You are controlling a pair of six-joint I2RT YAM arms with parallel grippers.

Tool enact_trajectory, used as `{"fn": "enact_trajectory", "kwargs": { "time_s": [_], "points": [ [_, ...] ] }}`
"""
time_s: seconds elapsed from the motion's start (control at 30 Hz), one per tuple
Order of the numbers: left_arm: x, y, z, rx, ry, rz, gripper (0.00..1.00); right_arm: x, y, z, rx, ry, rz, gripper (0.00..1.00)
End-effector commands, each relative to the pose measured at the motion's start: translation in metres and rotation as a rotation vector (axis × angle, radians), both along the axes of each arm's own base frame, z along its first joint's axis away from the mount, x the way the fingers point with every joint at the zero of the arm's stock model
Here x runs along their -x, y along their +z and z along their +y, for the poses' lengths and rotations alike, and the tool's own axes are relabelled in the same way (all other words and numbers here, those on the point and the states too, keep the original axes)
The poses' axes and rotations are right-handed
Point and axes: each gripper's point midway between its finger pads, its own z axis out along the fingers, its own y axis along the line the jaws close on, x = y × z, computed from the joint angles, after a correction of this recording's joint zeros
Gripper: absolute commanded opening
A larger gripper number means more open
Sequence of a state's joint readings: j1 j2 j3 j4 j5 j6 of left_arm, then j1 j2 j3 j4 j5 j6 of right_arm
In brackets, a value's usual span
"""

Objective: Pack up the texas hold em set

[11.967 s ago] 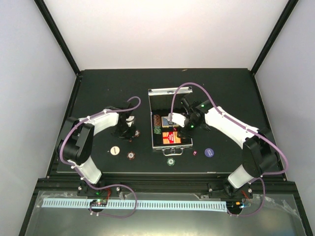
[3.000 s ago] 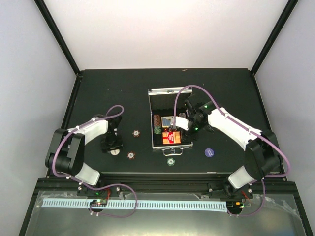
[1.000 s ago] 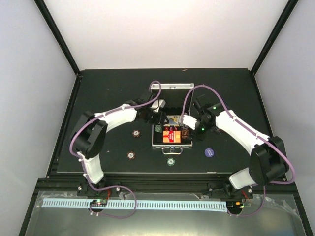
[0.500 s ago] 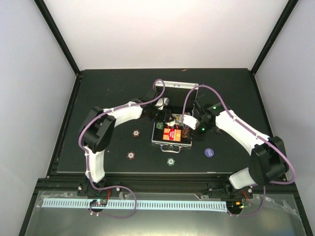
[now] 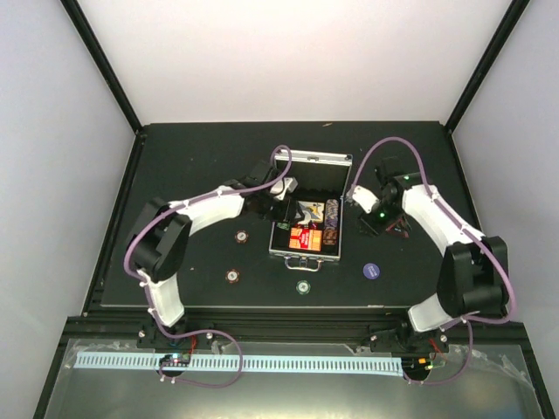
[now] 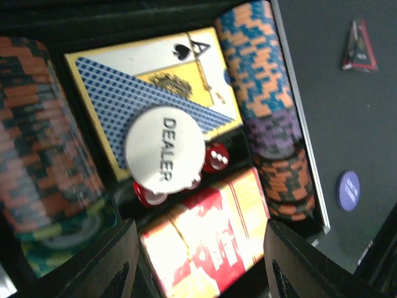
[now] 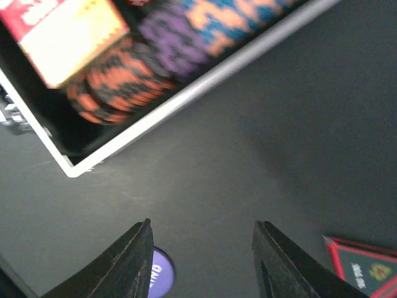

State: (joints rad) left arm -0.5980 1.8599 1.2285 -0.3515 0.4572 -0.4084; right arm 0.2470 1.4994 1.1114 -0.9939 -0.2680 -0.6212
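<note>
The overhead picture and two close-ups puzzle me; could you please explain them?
Two robot arms are bolted at the near edge of a table; one camera looks down on both, and each close-up comes from a wrist camera. The left gripper hovers open over the open silver case, which holds chip rows, cards, red dice and a white dealer button. The right gripper, open and empty, hangs beside it. Two maroon chips, a green chip and a purple chip lie on the table.
</note>
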Motion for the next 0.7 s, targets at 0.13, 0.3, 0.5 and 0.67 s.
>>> {"fn": "enact_trajectory", "kwargs": {
  "time_s": [0.13, 0.3, 0.5, 0.67],
  "points": [
    [0.050, 0.006, 0.025, -0.040, -0.130, -0.037, 0.58, -0.049, -0.007, -0.067, 0.115, -0.242, -0.029, 0.53],
    [0.067, 0.000, 0.040, -0.069, -0.132, -0.021, 0.58, -0.053, -0.006, -0.091, 0.150, -0.167, -0.039, 0.74],
    [0.073, 0.008, 0.048, -0.083, -0.121, -0.042, 0.58, -0.047, -0.019, -0.118, 0.272, 0.100, -0.068, 0.95],
    [0.075, 0.013, 0.053, -0.097, -0.116, -0.052, 0.58, -0.060, -0.030, -0.133, 0.326, 0.188, -0.066, 0.95]
  ]
}}
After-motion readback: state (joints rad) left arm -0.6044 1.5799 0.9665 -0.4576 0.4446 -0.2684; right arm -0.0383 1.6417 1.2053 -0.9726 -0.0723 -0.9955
